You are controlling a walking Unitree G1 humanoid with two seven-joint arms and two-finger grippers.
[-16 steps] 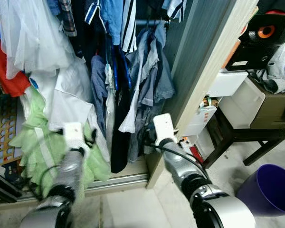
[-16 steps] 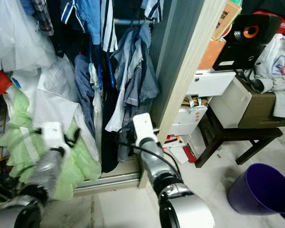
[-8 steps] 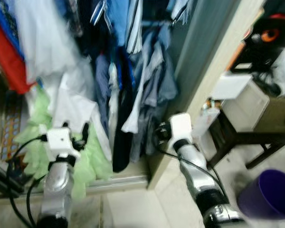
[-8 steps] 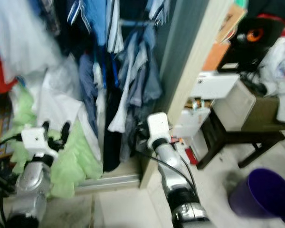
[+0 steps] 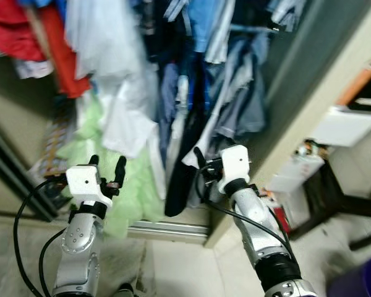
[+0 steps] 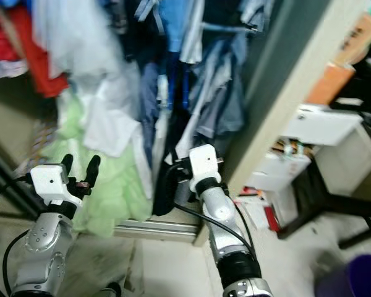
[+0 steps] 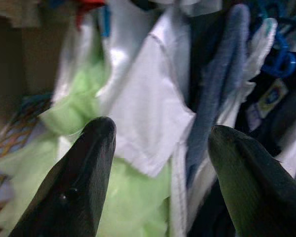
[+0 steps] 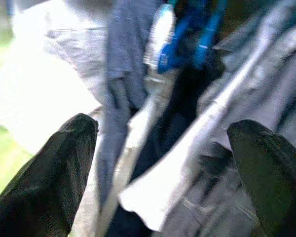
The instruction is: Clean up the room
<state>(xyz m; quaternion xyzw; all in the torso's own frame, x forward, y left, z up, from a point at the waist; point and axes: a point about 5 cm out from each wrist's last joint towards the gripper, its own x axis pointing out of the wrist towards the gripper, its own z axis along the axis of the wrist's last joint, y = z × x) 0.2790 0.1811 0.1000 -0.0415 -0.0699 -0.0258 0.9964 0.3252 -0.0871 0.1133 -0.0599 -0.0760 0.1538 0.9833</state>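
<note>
Your left gripper (image 5: 106, 166) and right gripper (image 8: 163, 148) are both spread wide and empty, facing the blurred hanging clothes (image 5: 204, 93); the green garment (image 5: 111, 179) is partly covered.

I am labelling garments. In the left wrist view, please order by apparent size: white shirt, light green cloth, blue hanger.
1. white shirt and light green cloth: too alike to rank; fingers cover part of the green.
2. blue hanger, smallest.

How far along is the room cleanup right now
Nothing looks finished. The wardrobe clothes hang jumbled, with a light green garment slumped low. Both grippers are raised and open, holding nothing: left gripper before the green garment, right gripper near the dark clothes. Tidying the wardrobe remains.
</note>
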